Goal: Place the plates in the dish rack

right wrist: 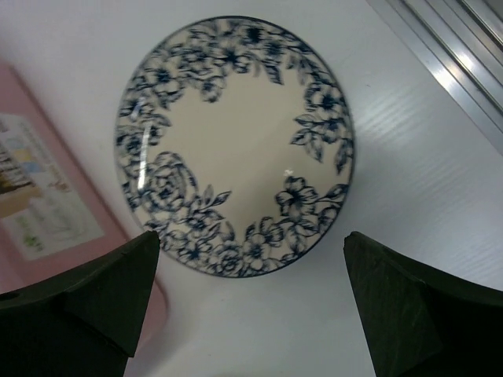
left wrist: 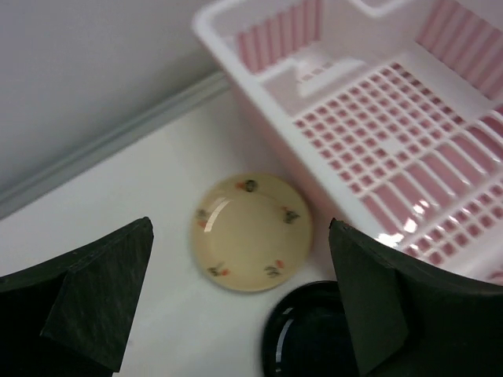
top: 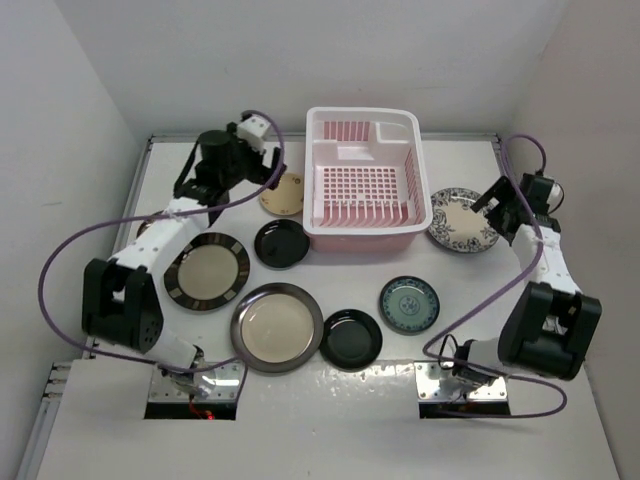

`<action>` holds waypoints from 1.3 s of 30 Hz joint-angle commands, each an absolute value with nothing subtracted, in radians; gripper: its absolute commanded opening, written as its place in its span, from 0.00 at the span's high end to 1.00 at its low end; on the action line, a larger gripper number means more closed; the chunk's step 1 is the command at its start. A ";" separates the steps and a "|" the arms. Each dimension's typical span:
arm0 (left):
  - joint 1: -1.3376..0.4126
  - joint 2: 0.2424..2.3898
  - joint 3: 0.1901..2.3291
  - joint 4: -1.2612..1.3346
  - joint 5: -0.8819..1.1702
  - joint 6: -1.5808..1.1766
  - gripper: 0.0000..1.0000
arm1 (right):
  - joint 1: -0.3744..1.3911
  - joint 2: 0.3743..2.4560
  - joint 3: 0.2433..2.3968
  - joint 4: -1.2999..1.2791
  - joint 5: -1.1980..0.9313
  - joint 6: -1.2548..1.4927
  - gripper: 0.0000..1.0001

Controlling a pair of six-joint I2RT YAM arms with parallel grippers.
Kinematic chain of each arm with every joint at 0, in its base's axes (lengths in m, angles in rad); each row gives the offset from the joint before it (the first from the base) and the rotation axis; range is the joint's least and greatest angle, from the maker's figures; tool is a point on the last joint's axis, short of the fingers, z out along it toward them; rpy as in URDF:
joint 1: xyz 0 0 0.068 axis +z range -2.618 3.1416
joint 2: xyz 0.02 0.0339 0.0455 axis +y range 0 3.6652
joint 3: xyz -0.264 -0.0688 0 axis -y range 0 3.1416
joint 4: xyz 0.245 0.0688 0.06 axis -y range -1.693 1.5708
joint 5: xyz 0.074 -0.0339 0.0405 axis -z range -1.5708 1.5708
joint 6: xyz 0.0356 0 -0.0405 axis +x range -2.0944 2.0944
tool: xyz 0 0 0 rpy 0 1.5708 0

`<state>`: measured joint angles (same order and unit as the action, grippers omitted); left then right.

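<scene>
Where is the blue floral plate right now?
Top view: the blue floral plate lies flat just right of the dish rack, the open right gripper at its right edge.

Hovered with the left claw (left wrist: 240, 294) tipped downward, fingers (left wrist: 94, 298) spread wide, gripping nothing. Held the right claw (right wrist: 251, 302) likewise pointed down, parted and empty, far out to the right.

Overhead, wrist close-ups; dish rack (top: 360, 240) shared
</scene>
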<state>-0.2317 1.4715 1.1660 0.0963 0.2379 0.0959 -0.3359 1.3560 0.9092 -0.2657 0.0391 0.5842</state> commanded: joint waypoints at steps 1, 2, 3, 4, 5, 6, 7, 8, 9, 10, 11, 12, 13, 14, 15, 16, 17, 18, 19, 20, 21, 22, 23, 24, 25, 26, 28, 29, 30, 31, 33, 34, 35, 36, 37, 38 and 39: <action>-0.281 1.572 1.284 -0.050 0.350 0.048 0.05 | -0.414 1.416 0.904 -0.242 -0.018 0.672 0.00; -0.281 1.595 1.305 -0.073 0.350 0.038 0.06 | -0.426 1.448 0.902 -0.229 -0.024 0.667 0.03; -0.293 1.617 1.325 -0.074 0.350 0.038 0.06 | -0.460 1.465 0.903 -0.222 -0.031 0.658 0.04; -0.305 1.653 1.357 -0.086 0.350 0.038 0.06 | -0.471 1.517 0.908 -0.215 -0.055 0.660 0.04; -0.305 1.667 1.370 -0.086 0.339 0.029 0.03 | -0.480 1.532 0.907 -0.201 -0.072 0.660 0.08; -0.316 1.681 1.382 -0.086 0.339 0.029 0.02 | -0.488 1.552 0.916 -0.195 -0.081 0.655 0.08; -0.328 1.693 1.405 -0.086 0.339 0.029 0.00 | -0.508 1.607 0.917 -0.186 -0.100 0.652 0.09; -0.328 1.718 1.417 -0.095 0.339 0.029 0.00 | -0.509 1.615 0.925 -0.177 -0.107 0.650 0.09; -0.339 1.730 1.427 -0.095 0.339 0.029 0.00 | -0.517 1.630 0.928 -0.157 -0.116 0.652 0.10; -0.348 1.742 1.436 -0.104 0.339 0.029 0.00 | -0.518 1.664 0.936 -0.143 -0.117 0.652 0.13; -0.348 1.768 1.454 -0.104 0.339 0.029 0.00 | -0.514 1.693 0.940 -0.134 -0.117 0.650 0.13; -0.348 1.782 1.454 -0.104 0.339 0.029 0.00 | -0.520 1.707 0.948 -0.136 -0.115 0.649 0.16; -0.357 1.793 1.466 -0.115 0.339 0.019 0.00 | -0.525 1.741 0.966 -0.137 -0.118 0.649 0.18; -0.357 1.804 1.476 -0.115 0.339 0.008 0.00 | -0.525 1.768 0.974 -0.137 -0.142 0.647 0.20; -0.357 1.815 1.476 -0.115 0.339 0.008 0.00 | -0.531 1.796 0.979 -0.138 -0.150 0.646 0.24; -0.357 1.824 1.476 -0.115 0.339 -0.001 0.00 | -0.535 1.808 0.985 -0.140 -0.158 0.647 0.26; -0.357 1.836 1.485 -0.115 0.339 -0.002 0.00 | -0.540 1.833 0.986 -0.137 -0.191 0.647 0.28; -0.357 1.836 1.485 -0.115 0.339 -0.002 0.00 | -0.548 1.839 0.983 -0.123 -0.204 0.646 0.31; -0.357 1.847 1.485 -0.115 0.330 -0.002 0.00 | -0.552 1.845 0.979 -0.104 -0.215 0.646 0.39; -0.357 1.847 1.485 -0.115 0.330 -0.002 0.00 | -0.554 1.851 0.977 -0.089 -0.239 0.647 0.43; -0.357 1.847 1.494 -0.115 0.330 -0.002 0.00 | -0.563 1.864 0.976 -0.086 -0.254 0.646 0.48; -0.357 1.847 1.494 -0.115 0.330 0.008 0.00 | -0.564 1.867 0.968 -0.069 -0.264 0.646 0.58; -0.357 1.856 1.494 -0.115 0.330 0.008 0.00 | -0.571 1.870 0.963 -0.064 -0.271 0.643 0.62; -0.357 1.856 1.494 -0.115 0.330 0.020 0.00 | -0.575 1.874 0.962 -0.060 -0.279 0.638 0.67; -0.357 1.856 1.494 -0.115 0.330 0.031 0.00 | -0.581 1.875 0.959 -0.054 -0.282 0.631 0.76; -0.357 1.856 1.494 -0.124 0.318 0.031 0.00 | -0.587 1.875 0.960 -0.054 -0.287 0.615 0.81; -0.367 1.856 1.494 -0.124 0.318 0.043 0.00 | -0.601 1.873 0.959 -0.057 -0.316 0.589 0.98; -0.367 1.856 1.494 -0.124 0.318 0.043 0.00 | -0.601 1.870 0.963 -0.061 -0.325 0.584 1.00; -0.367 1.856 1.494 -0.124 0.318 0.052 0.00 | -0.604 1.865 0.966 -0.069 -0.322 0.574 1.00; -0.367 1.856 1.494 -0.124 0.318 0.052 0.00 | -0.601 1.864 0.972 -0.077 -0.324 0.563 1.00; -0.367 1.856 1.494 -0.124 0.318 0.063 0.00 | -0.598 1.842 0.980 -0.080 -0.327 0.535 1.00; -0.367 1.856 1.494 -0.124 0.318 0.063 0.00 | -0.595 1.832 0.979 -0.083 -0.327 0.529 1.00; -0.367 1.856 1.494 -0.124 0.318 0.063 0.00 | -0.586 1.819 0.979 -0.090 -0.318 0.520 1.00; -0.367 1.856 1.494 -0.124 0.318 0.074 0.00 | -0.571 1.797 0.977 -0.101 -0.280 0.517 1.00; -0.367 1.856 1.494 -0.124 0.318 0.074 0.00 | -0.542 1.766 0.979 -0.110 -0.220 0.508 1.00; -0.367 1.856 1.494 -0.124 0.318 0.084 0.00 | -0.523 1.729 0.973 -0.135 -0.181 0.491 1.00; -0.356 1.856 1.494 -0.124 0.318 0.084 0.00 | -0.481 1.711 0.966 -0.144 -0.145 0.468 1.00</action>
<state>-0.3550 1.8637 1.4525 -0.1337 0.3183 0.0547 -0.5636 1.8126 0.9615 -0.0845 -0.2958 0.5720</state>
